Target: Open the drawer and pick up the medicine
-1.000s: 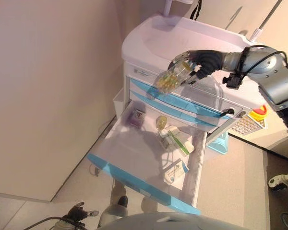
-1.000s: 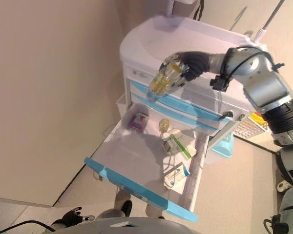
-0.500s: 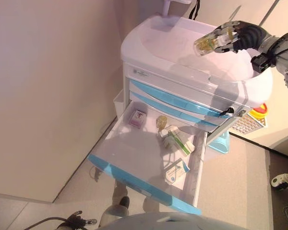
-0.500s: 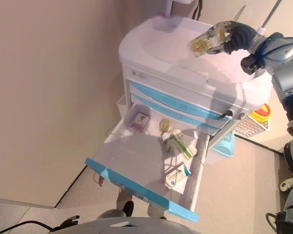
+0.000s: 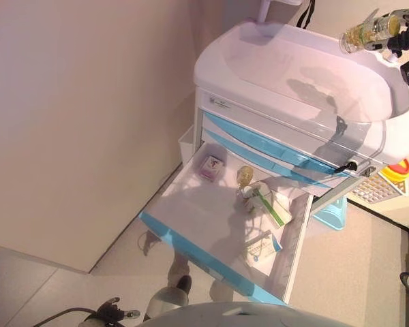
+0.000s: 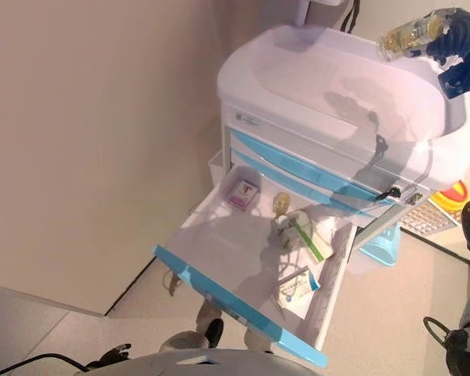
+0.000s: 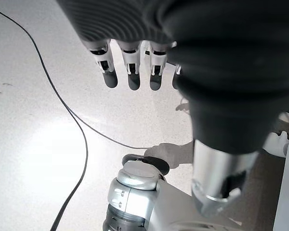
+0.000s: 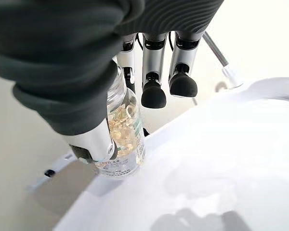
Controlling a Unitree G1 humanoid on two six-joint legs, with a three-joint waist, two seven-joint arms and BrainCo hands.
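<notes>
The right robot hand [image 8: 94, 103] grasps the medicine bottle [image 8: 123, 137] of yellow capsules, apparently tilted, above the far edge of the cart [image 5: 293, 75]. Below the cart top, the drawer [image 5: 211, 225] stands open. The left robot hand [image 7: 135, 67] hangs released over the floor [image 7: 38, 144].

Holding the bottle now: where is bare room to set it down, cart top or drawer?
The cart top under the right hand and pill bottle is bare. In the open drawer, the left part toward the blue front is free; the small boxes crowd the cabinet and right sides.
</notes>
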